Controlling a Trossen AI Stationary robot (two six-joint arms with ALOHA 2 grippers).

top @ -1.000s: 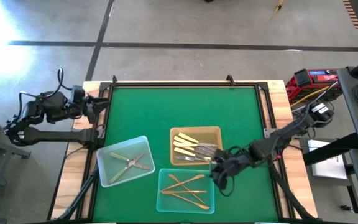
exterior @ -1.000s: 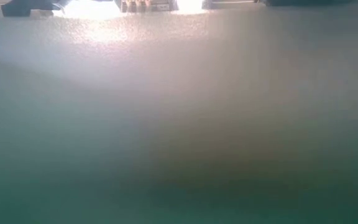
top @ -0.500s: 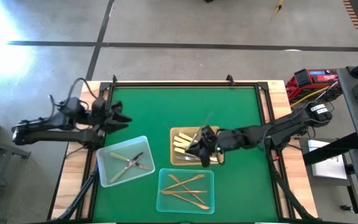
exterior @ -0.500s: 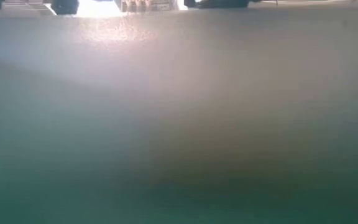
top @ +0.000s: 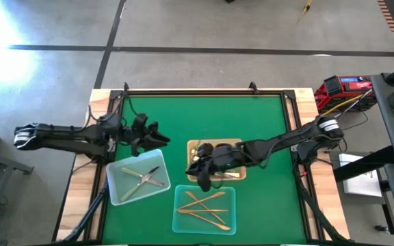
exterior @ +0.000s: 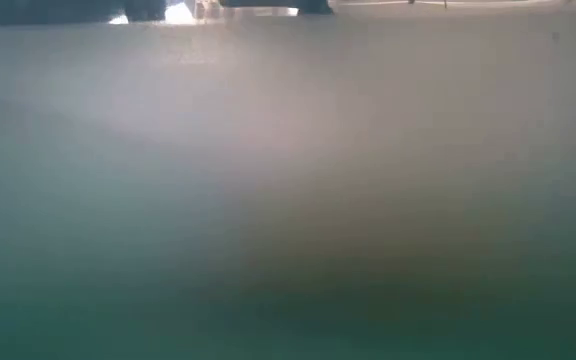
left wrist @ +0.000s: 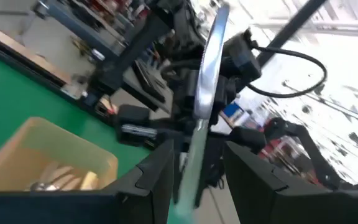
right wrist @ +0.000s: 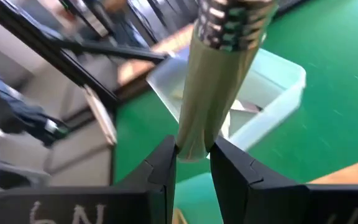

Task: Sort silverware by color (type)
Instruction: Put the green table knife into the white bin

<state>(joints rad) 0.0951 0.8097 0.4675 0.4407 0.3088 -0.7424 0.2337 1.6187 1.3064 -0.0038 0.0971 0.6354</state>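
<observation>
My left gripper reaches in from the table's left edge, part open and empty. My right gripper hangs over the amber tray, shut on a cream-handled piece. More cream-handled silverware lies in the amber tray. Knives with pale green handles lie in the clear tray at the near left. Gold pieces lie in the clear tray at the near edge. My left gripper's two fingers stand apart with nothing between them. The blade seen past the fingertips is that of the knife in my right gripper. The left fingers point level toward the table's right. My right gripper pinches the free end of the cream handle between its two fingertips. The handle and its ribbed silver collar stick out ahead, along the fingers. The fingers come from the table's right, slanting slightly down. The piece is lifted clear.
The green mat is bare across its far half. A raised black frame borders it. Red gear and cables sit beyond the right edge. The low view shows only blur.
My left gripper has come in from the table's left edge toward the right, sunk and turned level, empty. My right gripper has gone from the amber tray's near right corner toward the table's left, rising over the tray with the cream-handled piece.
</observation>
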